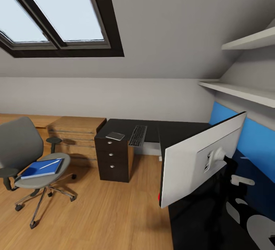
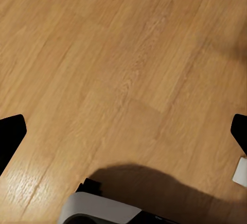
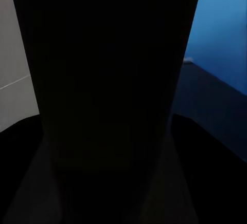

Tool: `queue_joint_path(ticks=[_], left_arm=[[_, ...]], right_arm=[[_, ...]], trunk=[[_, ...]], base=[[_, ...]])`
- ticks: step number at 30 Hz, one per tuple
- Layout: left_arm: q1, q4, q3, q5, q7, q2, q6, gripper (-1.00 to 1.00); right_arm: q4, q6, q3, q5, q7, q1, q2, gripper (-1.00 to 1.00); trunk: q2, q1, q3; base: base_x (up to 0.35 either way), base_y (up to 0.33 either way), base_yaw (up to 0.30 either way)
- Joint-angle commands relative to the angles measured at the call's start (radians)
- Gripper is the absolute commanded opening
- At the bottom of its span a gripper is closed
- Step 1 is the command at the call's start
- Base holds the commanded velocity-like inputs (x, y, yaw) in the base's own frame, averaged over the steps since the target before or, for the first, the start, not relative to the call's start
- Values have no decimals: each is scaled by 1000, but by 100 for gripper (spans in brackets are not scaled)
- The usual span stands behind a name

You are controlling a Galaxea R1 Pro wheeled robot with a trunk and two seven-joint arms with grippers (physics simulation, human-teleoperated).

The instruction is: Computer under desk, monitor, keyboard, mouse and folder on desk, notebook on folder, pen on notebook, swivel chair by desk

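Where the head view is nearest, the monitor (image 1: 191, 162) is held up by the right gripper over the black desk (image 1: 175, 131), its pale back toward the camera and its screen face hidden; a small red dot shows at its lower corner. Pale robot parts sit behind it against the blue back panel (image 1: 256, 139), cut off by the frame edge. In the right wrist view a broad dark shape blocks nearly everything, with only slivers of blue panel and pale surface at the sides. The left wrist view looks down on wood floor (image 2: 123, 64); two black tips show at the picture's opposite edges, far apart, so the left gripper (image 2: 126, 131) is spread with nothing between them.

Farther along the desk the keyboard (image 1: 138, 135) lies flat, and beside it the notebook (image 1: 115, 136) rests over the drawer unit (image 1: 113, 158). Open floor separates the desk from the swivel chair (image 1: 26, 154), partly cropped at the frame edge, with the blue folder (image 1: 41, 168) and the white pen (image 1: 49, 163) on its seat. Behind stands a low wooden cabinet (image 1: 76, 131), and the skylight (image 1: 57, 13) sits above.
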Motion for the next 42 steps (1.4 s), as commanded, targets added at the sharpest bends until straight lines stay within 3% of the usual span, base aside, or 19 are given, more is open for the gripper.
queue_joint_path(ticks=[1, 13, 42], left_arm=[[0, -2, -3, 10, 9, 1, 1, 100], [0, -2, -3, 7, 9, 0, 1, 100], [0, -1, -3, 8, 9, 2, 1, 100]], right_arm=[[-1, -3, 12, -1, -5, -1, 0, -100], [-1, -8, 11, -1, -6, -1, 0, -100], [2, -6, 11, 0, -4, -1, 2, -100]], trunk=[[-1, 0, -1], [-1, 0, -1], [-1, 0, -1]], base=[[135, 0, 0], [121, -127, 0], [2, -84, 0]])
